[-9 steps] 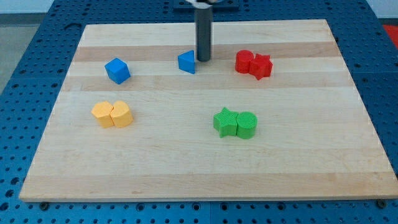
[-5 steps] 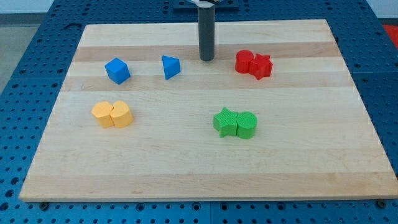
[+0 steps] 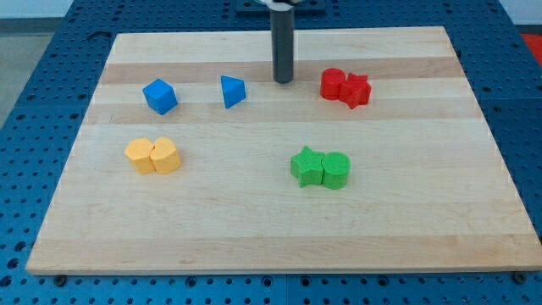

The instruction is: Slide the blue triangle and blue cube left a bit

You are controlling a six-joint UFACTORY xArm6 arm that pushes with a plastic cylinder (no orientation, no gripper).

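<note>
The blue triangle (image 3: 232, 91) lies on the wooden board (image 3: 279, 212) in the upper middle-left. The blue cube (image 3: 159, 96) sits further to the view's left, apart from the triangle. My tip (image 3: 283, 81) rests on the board to the right of the blue triangle, with a clear gap between them, and to the left of the red blocks.
Two red blocks (image 3: 345, 86) touch each other at the upper right. Two yellow blocks (image 3: 153, 156) sit together at the left. A green star and a green cylinder (image 3: 321, 168) sit together right of centre. Blue pegboard surrounds the board.
The blue triangle has slid left from beside my tip and turned. My tip has stayed almost where it was, shifting slightly right.
</note>
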